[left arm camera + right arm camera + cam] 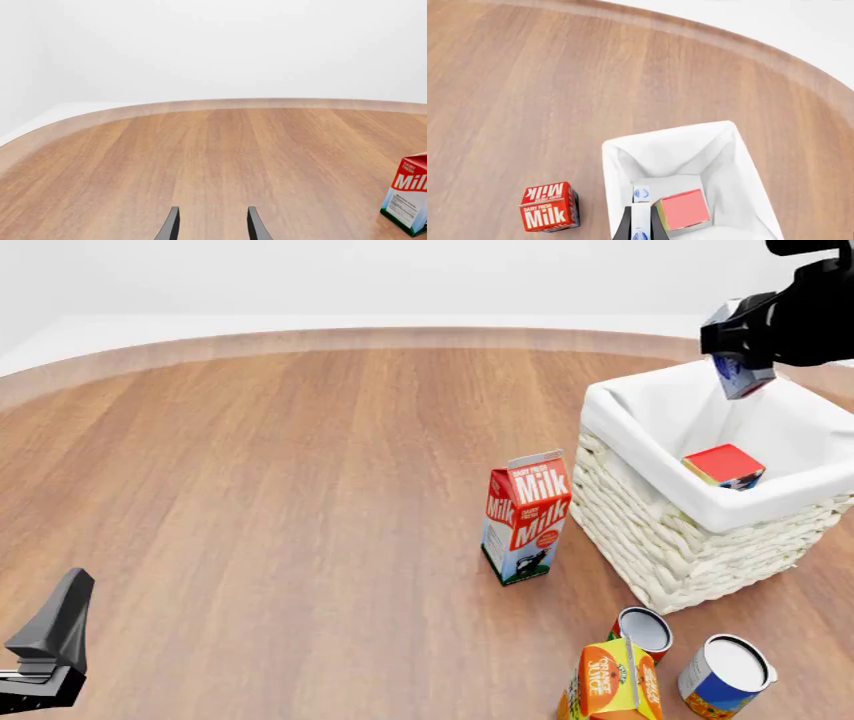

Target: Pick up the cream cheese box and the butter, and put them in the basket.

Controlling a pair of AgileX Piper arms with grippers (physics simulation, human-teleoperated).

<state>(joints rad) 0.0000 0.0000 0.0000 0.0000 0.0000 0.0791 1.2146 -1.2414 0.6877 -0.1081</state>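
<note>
Cream cheese box (738, 365) hung clamped in right gripper (742, 340), directly above basket (641, 445). Butter (725, 465) already lay inside, on the lining. Step in hand, by my reading: the last drop. Next move likely a release over the bare lining beside butter. Left gripper (212, 225) idle, jaws apart, empty, low over table (267, 490). Milk carton (526, 517) stood just beside basket.

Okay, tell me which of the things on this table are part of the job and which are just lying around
Part of the job:
- cream cheese box, held in the right pincer above the basket
- butter, already inside the basket
- basket

Just lying about:
- milk carton
- orange juice carton
- two tin cans, near the basket's front corner
</note>
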